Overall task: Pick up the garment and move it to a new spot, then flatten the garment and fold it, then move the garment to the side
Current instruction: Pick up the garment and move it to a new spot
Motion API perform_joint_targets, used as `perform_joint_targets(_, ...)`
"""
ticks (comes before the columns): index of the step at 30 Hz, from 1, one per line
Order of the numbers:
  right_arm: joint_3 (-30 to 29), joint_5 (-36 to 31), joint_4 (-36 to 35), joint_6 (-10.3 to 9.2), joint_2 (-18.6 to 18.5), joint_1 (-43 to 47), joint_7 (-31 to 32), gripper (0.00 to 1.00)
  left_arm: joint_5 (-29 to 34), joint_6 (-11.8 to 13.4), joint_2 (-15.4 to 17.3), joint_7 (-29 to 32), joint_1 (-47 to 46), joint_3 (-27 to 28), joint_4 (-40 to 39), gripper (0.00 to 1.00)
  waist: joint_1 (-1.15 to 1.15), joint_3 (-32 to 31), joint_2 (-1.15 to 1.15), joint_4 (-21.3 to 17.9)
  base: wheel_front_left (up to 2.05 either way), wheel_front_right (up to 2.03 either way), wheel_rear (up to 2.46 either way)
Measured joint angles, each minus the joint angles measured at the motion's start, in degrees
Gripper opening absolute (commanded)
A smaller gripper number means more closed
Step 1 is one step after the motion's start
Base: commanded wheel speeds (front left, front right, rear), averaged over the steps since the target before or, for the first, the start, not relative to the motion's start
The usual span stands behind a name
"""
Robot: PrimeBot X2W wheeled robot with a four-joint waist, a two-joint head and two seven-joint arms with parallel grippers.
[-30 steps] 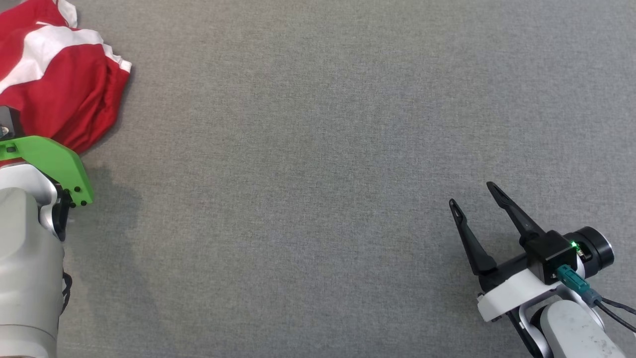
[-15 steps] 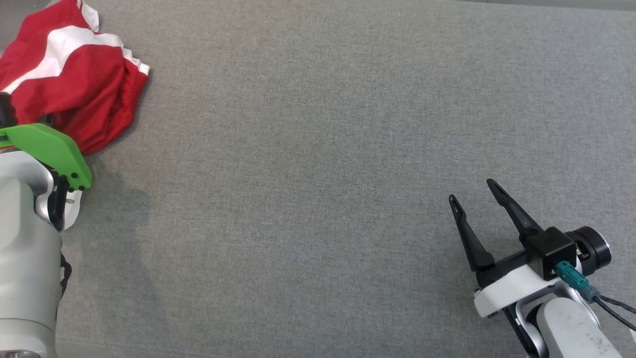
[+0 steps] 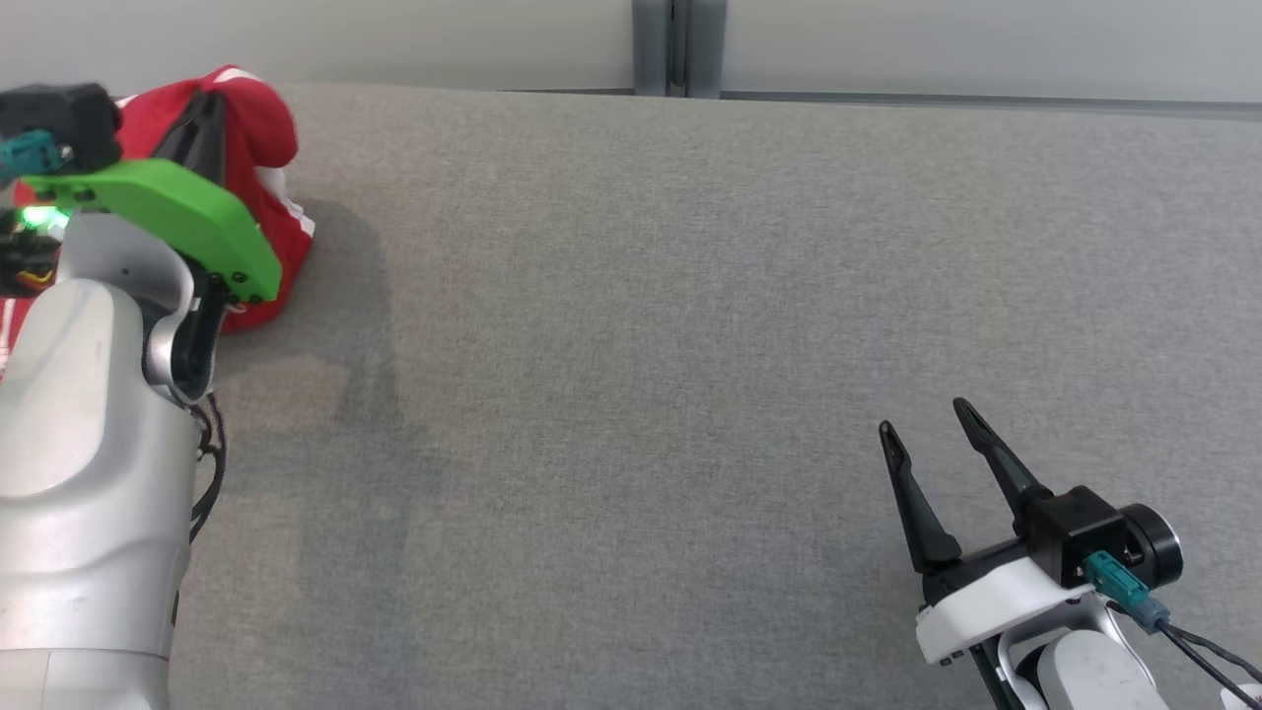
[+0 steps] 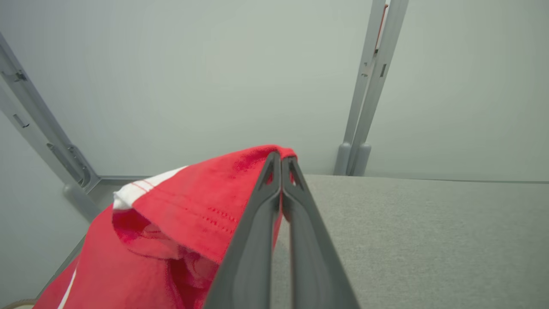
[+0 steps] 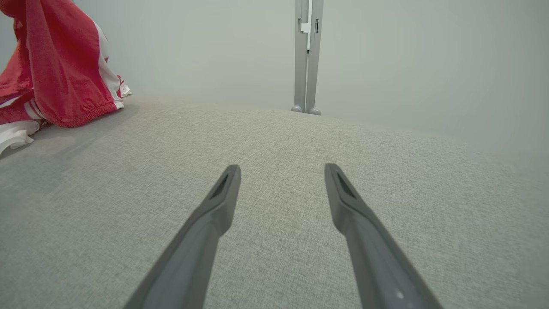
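Observation:
The garment [image 3: 264,126] is red with white stripes and hangs bunched at the far left of the grey table, partly behind my left arm's green bracket [image 3: 177,212]. My left gripper [image 3: 207,110] is raised and shut on a red fold of it. The left wrist view shows the fingertips of this gripper [image 4: 281,159] pinching the garment's [image 4: 193,206] top edge, with the cloth draping down to the left. My right gripper [image 3: 923,419] rests low at the near right, open and holding nothing. In the right wrist view this gripper [image 5: 282,169] points across the table, and the garment [image 5: 64,73] hangs at the far left.
The grey fabric table [image 3: 631,316] stretches wide between the two arms. A pale wall with a grey metal post [image 3: 678,47] runs along its far edge. In the left wrist view another slanted post [image 4: 43,133] stands beyond the table's left corner.
The camera has tilted up, bringing the far wall into view. My left arm has lifted, and the garment now hangs from its shut fingers. The right gripper stays open in place.

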Motion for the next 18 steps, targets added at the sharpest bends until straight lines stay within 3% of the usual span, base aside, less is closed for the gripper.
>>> perform_joint_targets(10, -1.0, 0.0, 0.27, 0.0, 1.97, 2.0, 0.01, 1.0, -16.08, 0.29, -0.94, 14.84, 8.67, -3.76, -36.13, 0.0, 0.0, -3.66, 0.0, -7.09, 0.0, 0.0, 0.0)
perform_joint_targets(14, -1.34, -0.03, 0.33, 0.0, 2.36, 2.8, 0.01, 1.0, -20.56, 2.99, -3.22, 19.58, 12.93, -4.42, -48.8, 0.0, 0.0, -4.61, 0.0, -10.81, 0.0, 0.0, 0.0)
perform_joint_targets(18, -1.81, -0.01, 0.11, 0.0, 2.77, 2.87, 0.0, 1.0, -22.98, 6.24, -4.82, 22.92, 17.9, -6.03, -56.54, 0.0, 0.0, -5.14, 0.0, -14.84, 0.0, 0.0, 0.0)
